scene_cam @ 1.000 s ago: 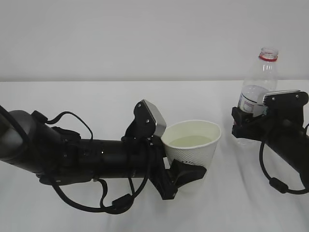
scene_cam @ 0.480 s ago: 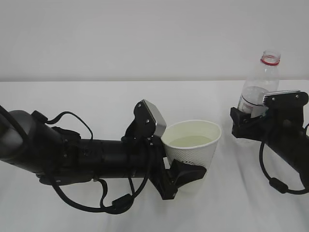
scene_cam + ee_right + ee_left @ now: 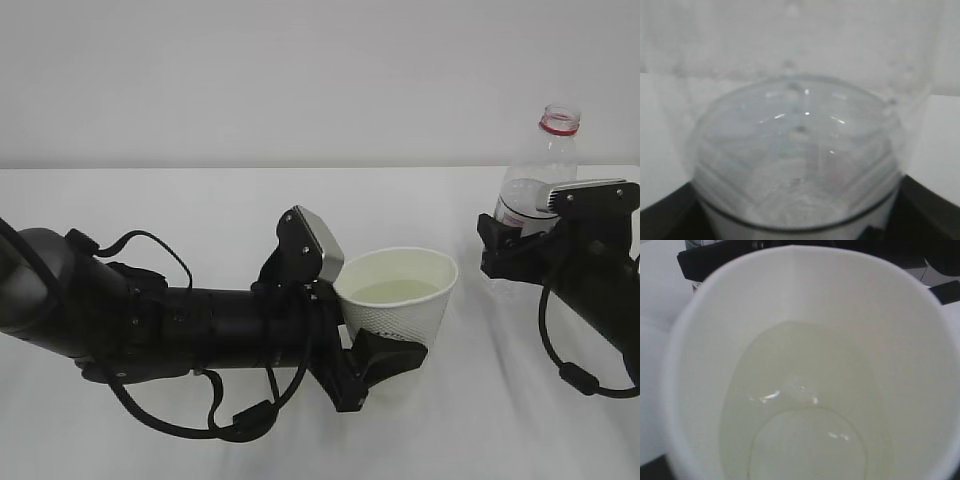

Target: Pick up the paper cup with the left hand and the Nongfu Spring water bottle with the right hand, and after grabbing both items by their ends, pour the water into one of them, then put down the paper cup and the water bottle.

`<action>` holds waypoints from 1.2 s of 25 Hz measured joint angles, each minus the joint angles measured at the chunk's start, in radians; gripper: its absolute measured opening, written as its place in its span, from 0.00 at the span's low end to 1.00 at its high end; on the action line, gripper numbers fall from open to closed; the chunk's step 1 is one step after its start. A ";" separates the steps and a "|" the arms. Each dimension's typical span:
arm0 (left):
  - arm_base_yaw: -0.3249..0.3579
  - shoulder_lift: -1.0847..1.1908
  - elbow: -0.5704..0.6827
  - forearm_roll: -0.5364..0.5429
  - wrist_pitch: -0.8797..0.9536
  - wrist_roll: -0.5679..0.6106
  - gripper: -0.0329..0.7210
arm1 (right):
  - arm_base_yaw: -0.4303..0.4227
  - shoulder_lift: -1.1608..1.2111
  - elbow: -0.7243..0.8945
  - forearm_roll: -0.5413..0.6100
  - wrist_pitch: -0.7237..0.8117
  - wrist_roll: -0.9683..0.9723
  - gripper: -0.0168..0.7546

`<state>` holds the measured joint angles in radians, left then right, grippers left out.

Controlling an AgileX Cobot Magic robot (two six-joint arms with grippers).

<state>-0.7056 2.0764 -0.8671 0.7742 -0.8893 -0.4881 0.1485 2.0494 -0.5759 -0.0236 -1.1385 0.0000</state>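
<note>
Nearest the camera, in the lower left of the exterior view, the bulky black arm with its looping cables reaches toward the middle of the frame. At its tip the left hand [image 3: 375, 345] clasps the paper cup [image 3: 398, 305] around its lower wall, jaws set wide to the cup's girth, with the grey plate [image 3: 322, 250] tilted just beside the cup's left rim. The cup stands upright in the lower centre of the picture, its dimpled white side facing the camera. The water [image 3: 395, 291] fills it to about half; the left wrist view looks straight down into the cup [image 3: 685, 390], where the water [image 3: 805, 410] covers the cream bottom and catches a few small glints.

Farther back, at the right edge of the exterior view, the right hand [image 3: 520, 250] sits around the lower body of the Nongfu Spring water bottle [image 3: 540, 175]. The jaws flank the bottle on both sides, but whether they press it or stand slightly off it I cannot tell. The bottle stands upright and uncapped, its red neck ring near the upper right of the frame. The right wrist view shows the bottle's clear wall [image 3: 795, 155] filling the picture, blurred by closeness.

The white table [image 3: 180, 200] runs back to a plain pale wall.
</note>
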 joint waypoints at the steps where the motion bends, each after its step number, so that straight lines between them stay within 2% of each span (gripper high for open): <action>1: 0.000 0.000 0.000 -0.006 0.000 0.000 0.70 | 0.000 -0.002 0.000 0.000 0.000 0.000 0.80; 15: 0.000 0.000 0.000 -0.047 0.000 0.000 0.70 | 0.000 -0.146 0.179 -0.010 -0.002 0.013 0.80; 22: 0.000 0.000 0.000 -0.051 0.001 0.000 0.70 | 0.000 -0.162 0.192 -0.018 -0.002 0.015 0.81; 26: 0.000 0.000 0.000 -0.051 0.001 0.000 0.70 | 0.000 -0.162 0.192 -0.032 -0.002 0.015 0.87; 30: 0.000 0.000 0.000 -0.051 0.001 0.000 0.70 | 0.000 -0.162 0.200 -0.037 -0.004 0.015 0.89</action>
<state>-0.7056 2.0764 -0.8671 0.7236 -0.8883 -0.4881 0.1485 1.8871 -0.3762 -0.0606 -1.1430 0.0147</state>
